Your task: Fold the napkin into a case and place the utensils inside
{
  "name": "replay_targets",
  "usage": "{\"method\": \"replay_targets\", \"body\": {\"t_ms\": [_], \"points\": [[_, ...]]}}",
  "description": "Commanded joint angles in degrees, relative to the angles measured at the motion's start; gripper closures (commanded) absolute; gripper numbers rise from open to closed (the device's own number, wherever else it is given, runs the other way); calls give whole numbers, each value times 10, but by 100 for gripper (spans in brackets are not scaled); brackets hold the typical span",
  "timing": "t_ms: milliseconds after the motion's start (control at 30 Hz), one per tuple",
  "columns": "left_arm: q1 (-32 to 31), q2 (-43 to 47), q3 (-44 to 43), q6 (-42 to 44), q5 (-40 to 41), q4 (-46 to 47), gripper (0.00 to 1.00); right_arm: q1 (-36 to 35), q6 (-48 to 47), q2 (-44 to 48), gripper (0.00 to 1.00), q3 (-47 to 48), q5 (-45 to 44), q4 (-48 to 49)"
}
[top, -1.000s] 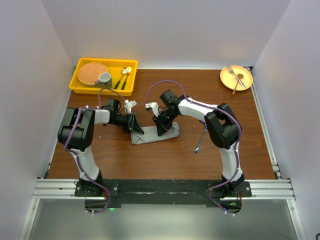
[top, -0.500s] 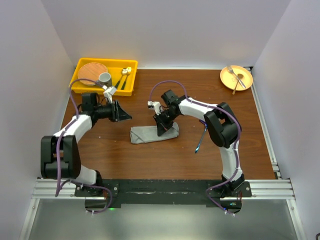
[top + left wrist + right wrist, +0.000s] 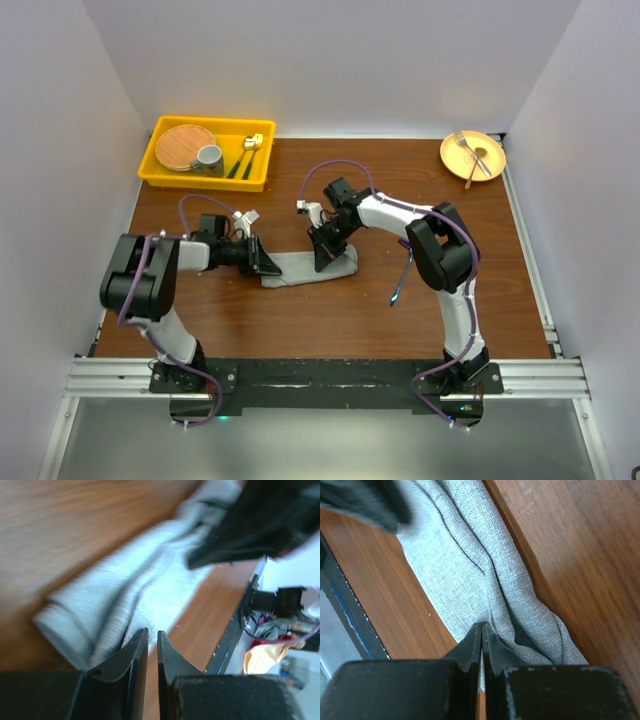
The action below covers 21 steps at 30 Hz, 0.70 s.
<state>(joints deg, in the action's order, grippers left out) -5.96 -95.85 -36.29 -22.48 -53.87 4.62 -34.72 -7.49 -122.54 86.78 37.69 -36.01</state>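
The grey napkin (image 3: 297, 268) lies on the wood table folded into a narrow oblong case, and shows in the left wrist view (image 3: 140, 580) and the right wrist view (image 3: 470, 565). My left gripper (image 3: 268, 266) (image 3: 148, 632) is shut and empty, low at the case's left end. My right gripper (image 3: 322, 262) (image 3: 481, 626) is shut, with its tips pressed down on the cloth right of the middle, beside a raised fold. The blue-handled utensils (image 3: 402, 272) lie on the table to the right, partly hidden by my right arm.
A yellow tray (image 3: 160, 172) at the back left holds a wooden plate (image 3: 184, 146), a grey cup (image 3: 208, 157) and dark-handled gold cutlery (image 3: 247, 155). An orange plate (image 3: 451, 160) with a silver fork (image 3: 468, 150) sits at the back right. White walls enclose the table.
My left arm swung away to the back left towards the tray, then came back down to the case's left end. My right gripper stayed on the cloth.
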Motion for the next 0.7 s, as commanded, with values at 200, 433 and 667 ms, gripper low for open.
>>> {"method": "replay_targets", "body": {"t_ms": [200,433,667], "points": [[5,-108,-40,-16,40,1,84,4,-2,47,87,47,13,-2],[6,-107,-35,-23,39,4,84,4,7,135,87,-31,-74,87],[5,-106,-42,-18,32,1,84,4,-13,66,89,-21,-110,57]]}}
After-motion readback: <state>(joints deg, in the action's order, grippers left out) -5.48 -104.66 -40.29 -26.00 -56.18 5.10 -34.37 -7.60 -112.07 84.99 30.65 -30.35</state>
